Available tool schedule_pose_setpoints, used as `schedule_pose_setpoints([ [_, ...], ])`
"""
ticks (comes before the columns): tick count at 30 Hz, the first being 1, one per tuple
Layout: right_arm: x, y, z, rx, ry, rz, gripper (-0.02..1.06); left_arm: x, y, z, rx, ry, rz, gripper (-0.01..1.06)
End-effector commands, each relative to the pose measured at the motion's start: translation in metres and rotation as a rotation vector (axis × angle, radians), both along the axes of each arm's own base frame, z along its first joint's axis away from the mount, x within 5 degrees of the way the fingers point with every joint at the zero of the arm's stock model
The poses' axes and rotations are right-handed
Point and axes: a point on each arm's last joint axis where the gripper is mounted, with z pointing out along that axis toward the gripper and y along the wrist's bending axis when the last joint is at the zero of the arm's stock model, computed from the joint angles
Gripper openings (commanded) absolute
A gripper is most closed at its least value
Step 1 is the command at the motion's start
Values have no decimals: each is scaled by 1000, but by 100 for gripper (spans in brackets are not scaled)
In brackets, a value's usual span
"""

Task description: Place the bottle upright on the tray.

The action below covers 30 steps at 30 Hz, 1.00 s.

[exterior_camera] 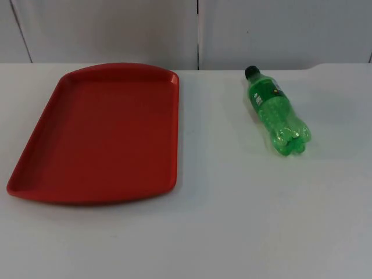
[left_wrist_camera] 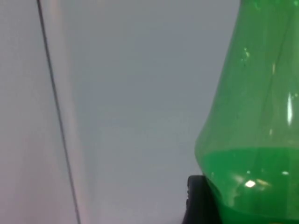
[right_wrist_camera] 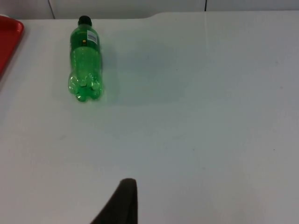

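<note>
Bottle (exterior_camera: 278, 111) green, on side beside red tray (exterior_camera: 99, 136); label unreadable. Gripper states: left partly open, most likely on an object; right cannot tell.

A white worktop (exterior_camera: 232, 221) spreads wide and flat, matte, with a few faint specks on its surface. It ends at a grey partition wall (exterior_camera: 116, 29) made of smooth panels. 2 dark vertical seams (exterior_camera: 197, 32) split that wall into panels, one near the middle and one slanting at the far side. Light is soft and even, with only pale, diffuse shadows on the white surface. In the left wrist view the wall (left_wrist_camera: 140, 93) shows plain grey, crossed by 1 thin dark seam (left_wrist_camera: 56, 107).
</note>
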Motion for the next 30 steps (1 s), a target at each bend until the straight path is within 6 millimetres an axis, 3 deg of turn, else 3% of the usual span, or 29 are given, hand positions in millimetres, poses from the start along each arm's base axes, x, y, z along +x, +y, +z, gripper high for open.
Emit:
schedule_pose_setpoints([
  [1,0,0,0,0,-3,-2,105,4,21,13,21,-74,-29,0],
  [7,0,0,0,0,-3,-2,105,20,55,15,10,-88,-14,0],
  [10,0,0,0,0,-3,-2,105,31,88,15,-5,-83,-10,0],
  [15,0,0,0,0,-3,-2,105,35,116,21,-21,-94,17,0],
  [30,0,0,0,0,-3,-2,105,41,133,29,59,-232,117,0],
])
